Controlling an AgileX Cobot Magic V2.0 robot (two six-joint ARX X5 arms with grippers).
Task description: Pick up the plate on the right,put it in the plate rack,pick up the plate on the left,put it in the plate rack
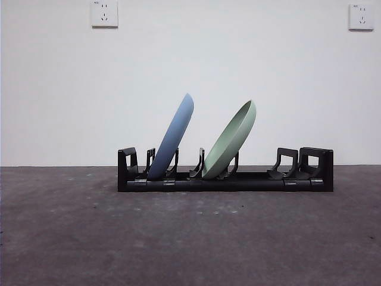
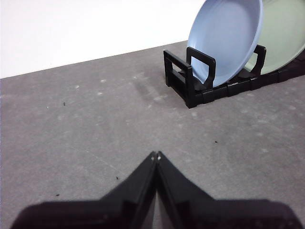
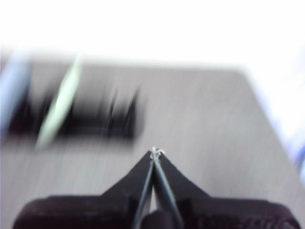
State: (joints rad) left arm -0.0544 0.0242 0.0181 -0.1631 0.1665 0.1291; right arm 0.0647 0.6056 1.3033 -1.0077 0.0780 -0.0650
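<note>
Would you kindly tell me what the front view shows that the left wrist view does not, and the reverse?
Only the front view shows the plate rack end to end, with its free slots at the far end, and two wall sockets. Only the left wrist view shows the left pincer, jaws closed, over bare table away from the rack. Both show the blue plate and green plate standing tilted in the rack on the grey table.
</note>
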